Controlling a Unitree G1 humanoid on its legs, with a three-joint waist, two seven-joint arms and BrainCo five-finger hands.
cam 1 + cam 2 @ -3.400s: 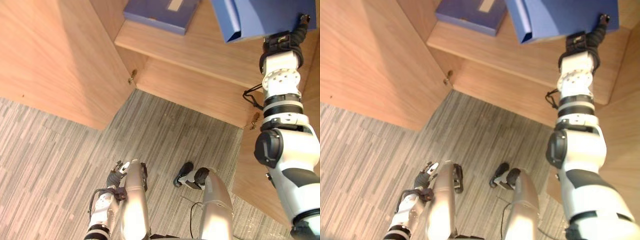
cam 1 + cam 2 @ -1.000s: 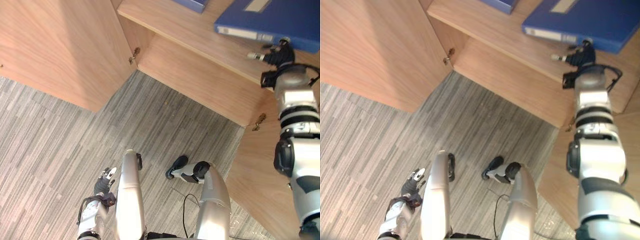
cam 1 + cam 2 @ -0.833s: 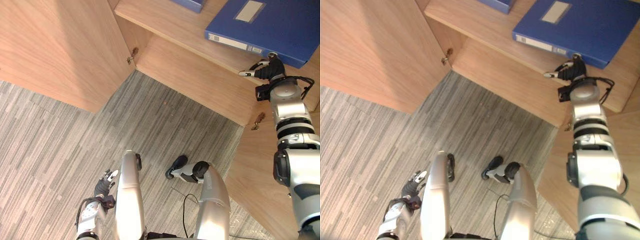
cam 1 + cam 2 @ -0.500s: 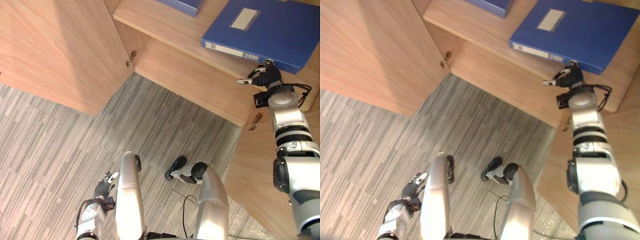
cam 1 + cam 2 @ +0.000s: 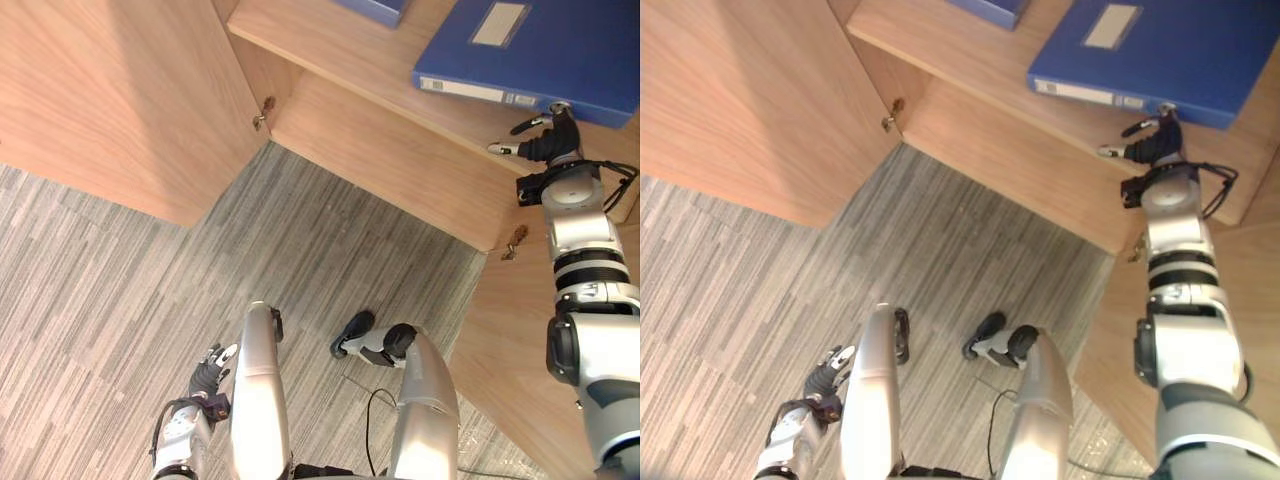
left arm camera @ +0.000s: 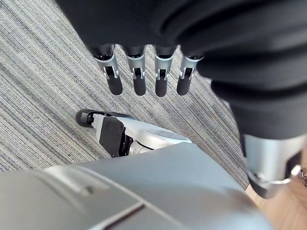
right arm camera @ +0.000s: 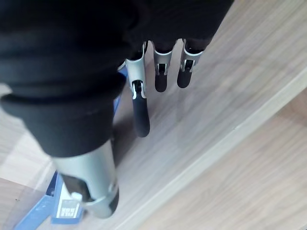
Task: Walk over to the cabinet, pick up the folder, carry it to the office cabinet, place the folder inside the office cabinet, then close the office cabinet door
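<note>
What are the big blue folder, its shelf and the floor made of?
The folder: seemingly plastic-covered board, matte blue, stiff flat cover with a pale label. The shelf: light wood or wood-look laminate, fine grain, smooth satin face. The floor: probably grey carpet, streaked and without shine.

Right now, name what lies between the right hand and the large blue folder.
Nothing; the open right hand is up against the spine edge of the large blue folder.

No print on the folder (image 5: 565, 52) can be read.
</note>
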